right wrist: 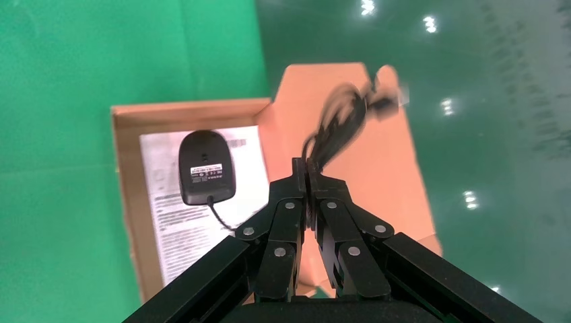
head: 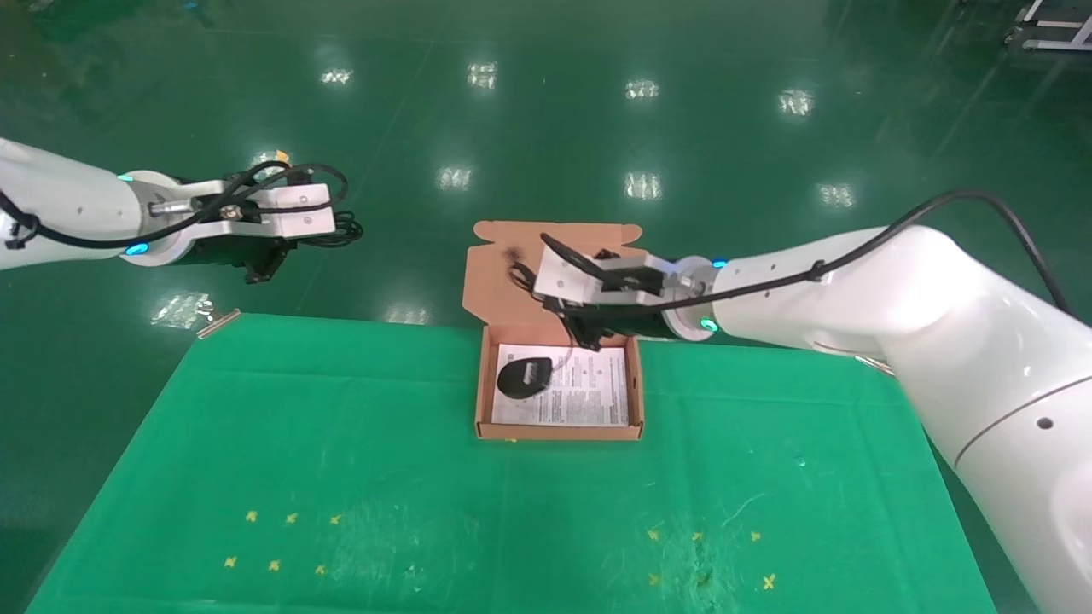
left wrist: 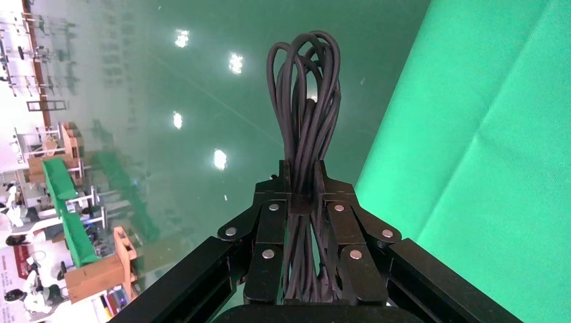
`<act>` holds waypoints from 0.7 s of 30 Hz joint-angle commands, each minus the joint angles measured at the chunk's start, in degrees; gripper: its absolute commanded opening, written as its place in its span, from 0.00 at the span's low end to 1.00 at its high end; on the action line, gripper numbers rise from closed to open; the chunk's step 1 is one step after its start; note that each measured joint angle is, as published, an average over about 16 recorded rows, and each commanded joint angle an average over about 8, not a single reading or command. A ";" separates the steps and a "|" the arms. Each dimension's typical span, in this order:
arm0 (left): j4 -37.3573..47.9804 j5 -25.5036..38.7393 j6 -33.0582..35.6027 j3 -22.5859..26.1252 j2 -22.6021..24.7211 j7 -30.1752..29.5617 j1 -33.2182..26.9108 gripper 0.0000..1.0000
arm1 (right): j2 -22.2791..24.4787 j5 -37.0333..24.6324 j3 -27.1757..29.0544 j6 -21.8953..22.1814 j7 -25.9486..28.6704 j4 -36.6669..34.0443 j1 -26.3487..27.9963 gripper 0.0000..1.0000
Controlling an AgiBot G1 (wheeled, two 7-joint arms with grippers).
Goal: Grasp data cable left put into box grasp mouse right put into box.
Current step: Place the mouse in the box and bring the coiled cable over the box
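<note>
While the mouse [head: 522, 377] already lies in the box [head: 487, 388] on the desk [head: 341, 477], the right gripper [right wrist: 308, 176] clenches its cord, and the left gripper [left wrist: 303, 192], off left, grasps the data cable [left wrist: 304, 101] (not yet boxed).

Black mouse [head: 523, 376], salmon-orange box [head: 559, 431], green table cloth [head: 341, 477].

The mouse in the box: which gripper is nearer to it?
Right. The right gripper hangs just above the box, pinching the cord of the mouse. The left gripper, holding the data cable, is far off, beyond the table.
</note>
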 commanded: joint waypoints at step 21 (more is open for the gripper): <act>-1.16 0.32 -0.09 0.13 0.19 -0.55 0.64 0.00 | 1.21 1.70 -2.60 1.19 0.00 -0.89 -0.67 1.00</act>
